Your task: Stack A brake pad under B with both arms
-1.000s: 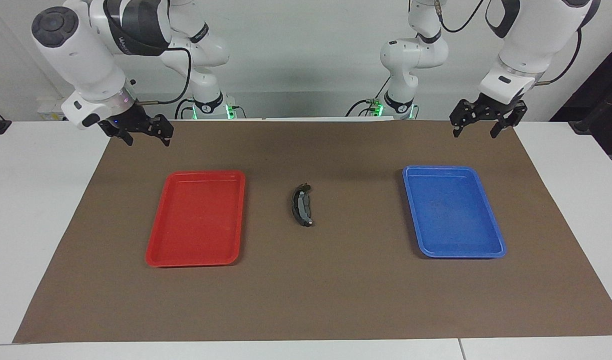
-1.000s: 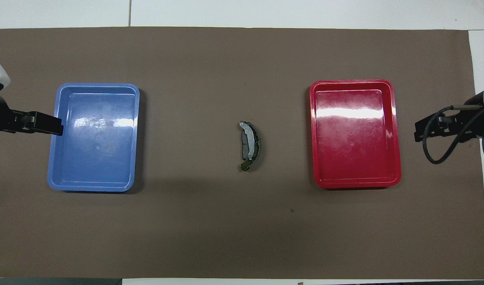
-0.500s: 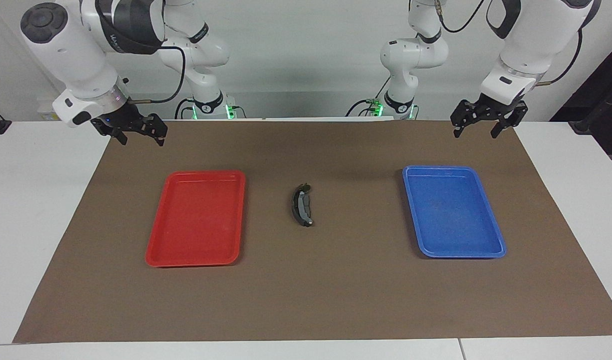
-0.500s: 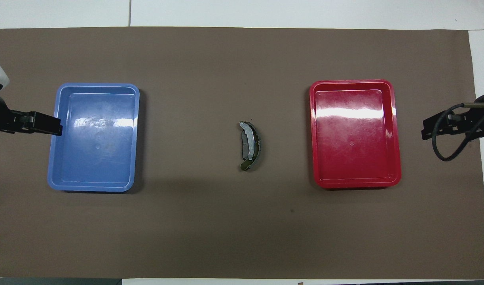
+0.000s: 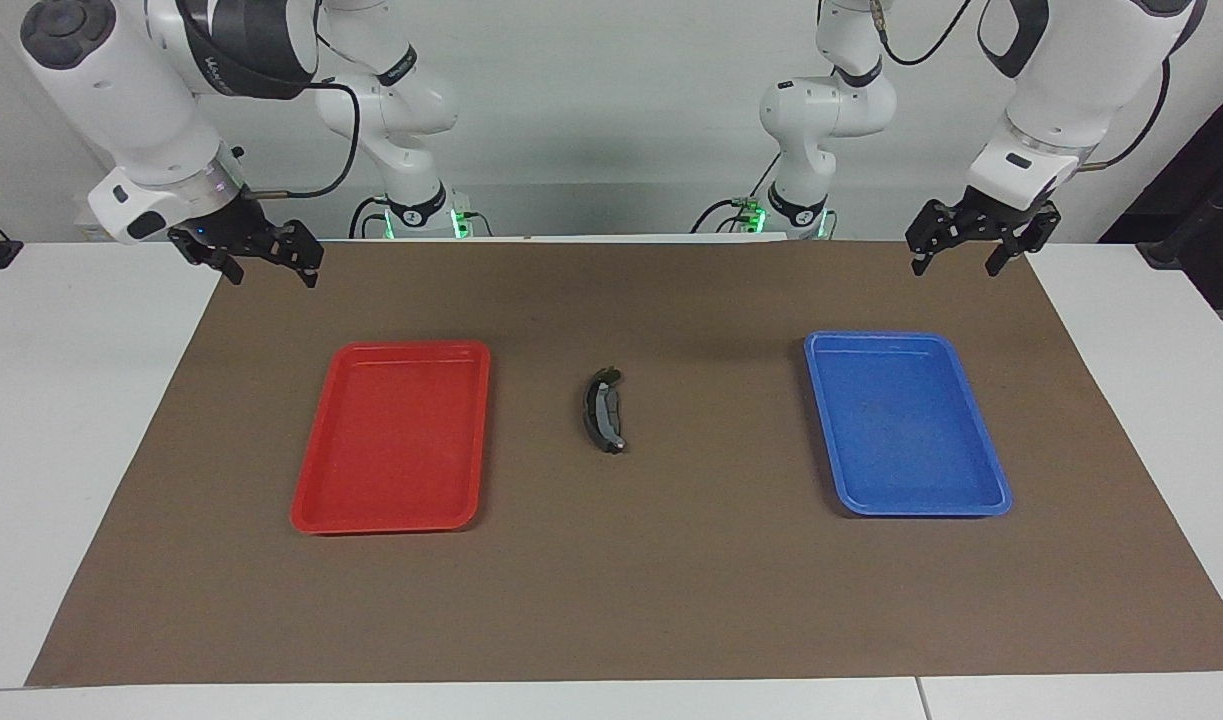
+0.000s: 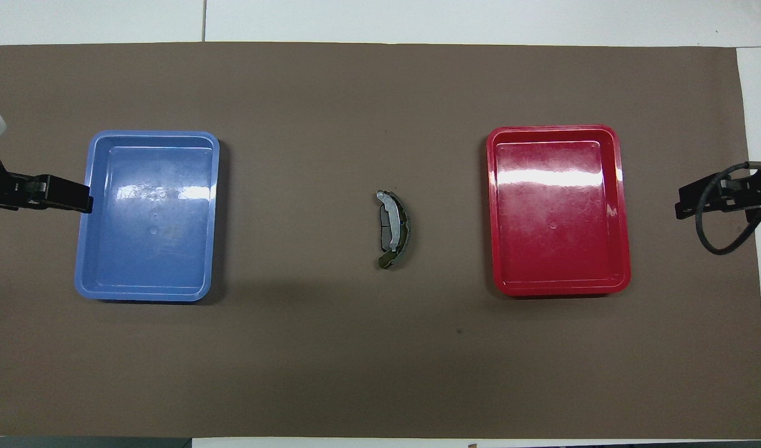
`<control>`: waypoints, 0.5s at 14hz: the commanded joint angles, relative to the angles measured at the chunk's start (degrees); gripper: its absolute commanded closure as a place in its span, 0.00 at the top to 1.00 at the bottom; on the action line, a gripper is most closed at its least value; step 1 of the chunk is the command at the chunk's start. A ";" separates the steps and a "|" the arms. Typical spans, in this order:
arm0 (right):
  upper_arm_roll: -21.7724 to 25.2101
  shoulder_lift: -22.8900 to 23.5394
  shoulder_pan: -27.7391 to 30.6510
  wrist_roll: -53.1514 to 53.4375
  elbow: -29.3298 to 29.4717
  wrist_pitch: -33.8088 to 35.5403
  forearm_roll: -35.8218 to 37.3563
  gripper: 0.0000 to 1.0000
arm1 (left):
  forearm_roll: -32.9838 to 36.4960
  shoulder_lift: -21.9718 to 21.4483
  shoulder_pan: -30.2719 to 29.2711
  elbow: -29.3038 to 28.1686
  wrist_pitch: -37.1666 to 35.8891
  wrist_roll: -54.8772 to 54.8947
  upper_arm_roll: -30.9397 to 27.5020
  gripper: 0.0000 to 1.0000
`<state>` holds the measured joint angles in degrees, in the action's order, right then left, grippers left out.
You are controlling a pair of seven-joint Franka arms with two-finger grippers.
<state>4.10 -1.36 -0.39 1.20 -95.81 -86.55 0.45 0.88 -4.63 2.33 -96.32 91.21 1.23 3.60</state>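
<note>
Brown matting (image 5: 671, 600) covers the worktop (image 5: 71, 400). A brake pad (image 6: 387, 228) and B (image 6: 402, 229) lie together between red tray (image 5: 311, 500) and blue tray (image 5: 981, 460), long axes running toward and away from the robots. Both likely stiff, heavy; grip across the width. Left gripper (image 5: 966, 245) and right gripper (image 5: 251, 255) hover with jaws open, empty.

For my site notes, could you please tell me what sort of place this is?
Most likely a robotics lab test bench: a brown mat covering a white table, an empty red tray and blue tray, and stacked brake pads between them.
</note>
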 commanded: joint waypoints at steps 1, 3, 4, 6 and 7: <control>-1.56 -1.36 1.97 -1.73 0.09 0.77 0.60 1.00 | -0.70 -1.87 1.45 -1.85 0.73 0.88 -1.31 1.00; -1.56 -1.63 1.97 -1.82 -0.08 0.50 0.60 1.00 | -0.70 -3.00 1.28 -1.85 0.81 0.88 -0.79 1.00; -1.47 -1.72 1.97 -1.82 -0.17 0.33 0.60 1.00 | -0.70 -3.71 0.93 -2.29 0.90 0.79 -0.70 1.00; -1.56 -1.80 1.97 -1.73 -0.17 0.32 0.60 1.00 | -0.70 -3.98 0.66 -2.91 1.08 0.79 -0.52 1.00; -1.56 -1.80 1.97 -1.64 -0.17 0.41 0.60 1.00 | -0.70 -3.98 0.66 -2.91 1.08 0.79 -0.43 1.00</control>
